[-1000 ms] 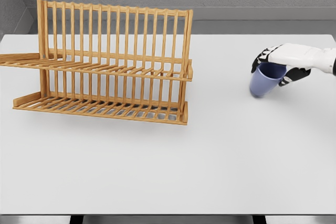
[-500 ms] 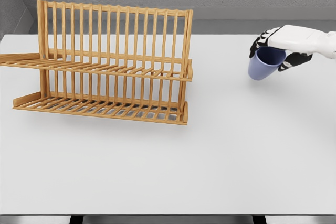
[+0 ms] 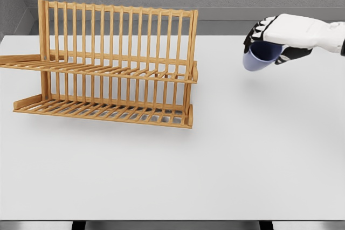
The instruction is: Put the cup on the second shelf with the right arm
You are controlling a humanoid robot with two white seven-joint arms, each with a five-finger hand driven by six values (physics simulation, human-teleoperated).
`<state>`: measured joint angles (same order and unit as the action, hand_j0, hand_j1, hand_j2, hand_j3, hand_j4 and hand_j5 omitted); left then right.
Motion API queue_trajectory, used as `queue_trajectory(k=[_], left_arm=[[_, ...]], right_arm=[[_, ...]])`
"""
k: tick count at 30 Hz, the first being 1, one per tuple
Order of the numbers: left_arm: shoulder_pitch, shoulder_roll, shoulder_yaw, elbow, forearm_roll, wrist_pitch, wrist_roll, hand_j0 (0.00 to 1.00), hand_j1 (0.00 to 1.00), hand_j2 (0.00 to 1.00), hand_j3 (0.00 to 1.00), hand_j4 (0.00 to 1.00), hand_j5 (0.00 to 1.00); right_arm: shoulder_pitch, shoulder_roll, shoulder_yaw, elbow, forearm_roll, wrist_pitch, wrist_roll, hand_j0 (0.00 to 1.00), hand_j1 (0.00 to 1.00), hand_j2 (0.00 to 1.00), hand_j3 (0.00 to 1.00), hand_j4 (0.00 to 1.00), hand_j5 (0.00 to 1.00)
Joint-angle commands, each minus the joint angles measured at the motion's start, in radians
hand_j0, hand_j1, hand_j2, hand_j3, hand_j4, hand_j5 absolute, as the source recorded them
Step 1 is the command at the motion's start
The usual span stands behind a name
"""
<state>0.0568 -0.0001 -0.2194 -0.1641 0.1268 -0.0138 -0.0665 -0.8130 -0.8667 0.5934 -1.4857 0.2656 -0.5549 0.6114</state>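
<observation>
Cup point(image 3: 257, 57) tilted, clamped at rim by right hand point(image 3: 275, 39) fingers point(image 3: 257, 29). Risk: slips below fingers, or strikes rack point(image 3: 116, 65) uprights left of fingers.

The cup point(image 3: 257, 57) is a plain, handleless blue-violet tumbler at about two o'clock in the head view, held clear of the white table point(image 3: 215, 154), tilted so its dark open mouth faces up and toward the viewer and its base points down to the left. The rack point(image 3: 113, 63) is a two-tier frame of light wooden slats standing upright on the table at about ten o'clock, well apart from the cup. Its second shelf point(image 3: 108, 71) is the upper slatted tier, a level run of bars with nothing on it.
</observation>
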Motion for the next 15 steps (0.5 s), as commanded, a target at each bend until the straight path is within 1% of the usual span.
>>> queue_trajectory(k=[1, 5, 9, 11, 15], left_arm=[[0.000, 0.000, 0.000, 0.000, 0.001, 0.000, -0.001, 1.00, 1.00, 1.00, 1.00, 1.00, 1.00], [0.000, 0.000, 0.000, 0.000, 0.001, 0.000, -0.001, 1.00, 1.00, 1.00, 1.00, 1.00, 1.00], [0.000, 0.000, 0.000, 0.000, 0.001, 0.000, -0.001, 1.00, 1.00, 1.00, 1.00, 1.00, 1.00], [0.000, 0.000, 0.000, 0.000, 0.000, 0.000, -0.001, 1.00, 1.00, 1.00, 1.00, 1.00, 1.00], [0.000, 0.000, 0.000, 0.000, 0.000, 0.000, -0.001, 1.00, 1.00, 1.00, 1.00, 1.00, 1.00]], right_arm=[[-0.002, 0.000, -0.001, -0.028, -0.005, 0.003, -0.001, 0.61, 0.61, 0.61, 0.61, 0.61, 0.61], [-0.005, 0.000, -0.001, -0.064, -0.005, 0.004, -0.001, 0.61, 0.61, 0.61, 0.61, 0.61, 0.61], [-0.017, 0.009, -0.001, -0.077, -0.005, 0.003, -0.001, 0.61, 0.61, 0.61, 0.61, 0.61, 0.61], [-0.018, 0.009, -0.003, -0.097, -0.005, 0.003, -0.001, 0.61, 0.61, 0.61, 0.61, 0.61, 0.61], [-0.025, 0.031, -0.001, -0.127, -0.005, 0.004, -0.001, 0.61, 0.61, 0.61, 0.61, 0.61, 0.61]])
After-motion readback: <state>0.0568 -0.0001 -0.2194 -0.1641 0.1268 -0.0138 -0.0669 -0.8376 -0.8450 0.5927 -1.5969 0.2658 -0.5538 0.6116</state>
